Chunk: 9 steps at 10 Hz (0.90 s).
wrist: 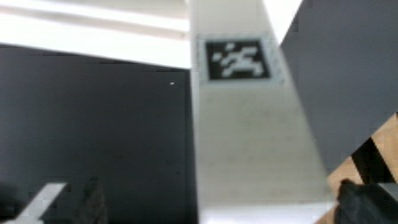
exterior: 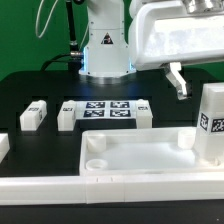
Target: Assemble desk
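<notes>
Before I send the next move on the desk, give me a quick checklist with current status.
1. Fingers apart: ok.
2. Nothing gripped: ok, a dark gap separates finger and upright leg in the wrist view.
3. Upright leg standing straight: ok.
4. Upright leg seated in the tabletop: cannot tell, its foot is out of sight.
5. Tabletop's visible sockets empty: ok.
6. Spare leg lying clear of the marker board: ok.
</notes>
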Available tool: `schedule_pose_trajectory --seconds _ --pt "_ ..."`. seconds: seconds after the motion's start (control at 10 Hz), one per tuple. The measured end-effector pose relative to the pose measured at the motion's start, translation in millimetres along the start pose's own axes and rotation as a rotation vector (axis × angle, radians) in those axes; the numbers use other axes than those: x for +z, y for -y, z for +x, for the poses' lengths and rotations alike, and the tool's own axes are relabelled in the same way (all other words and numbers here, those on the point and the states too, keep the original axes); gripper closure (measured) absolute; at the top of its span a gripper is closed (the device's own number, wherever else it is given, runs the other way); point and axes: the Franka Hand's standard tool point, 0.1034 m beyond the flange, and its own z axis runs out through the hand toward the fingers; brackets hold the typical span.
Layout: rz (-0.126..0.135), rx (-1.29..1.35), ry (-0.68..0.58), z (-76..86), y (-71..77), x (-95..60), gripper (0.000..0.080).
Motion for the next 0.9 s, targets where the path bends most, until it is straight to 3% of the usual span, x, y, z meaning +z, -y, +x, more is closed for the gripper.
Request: schedule_pose_trajectory --seconds 0.1,0.7,0.8,0.9 --pt "0.000 0.001 0.000 2.6 -0.5 0.7 0.0151" --pt "0.034 0.015 0.438 -14.7 3.8 14.4 0.0151" --pt "0.032 0.030 0.450 -13.2 3.1 14.5 0.0151" --pt "0.031 0.033 0.444 -13.1 3.3 15.3 0.0218"
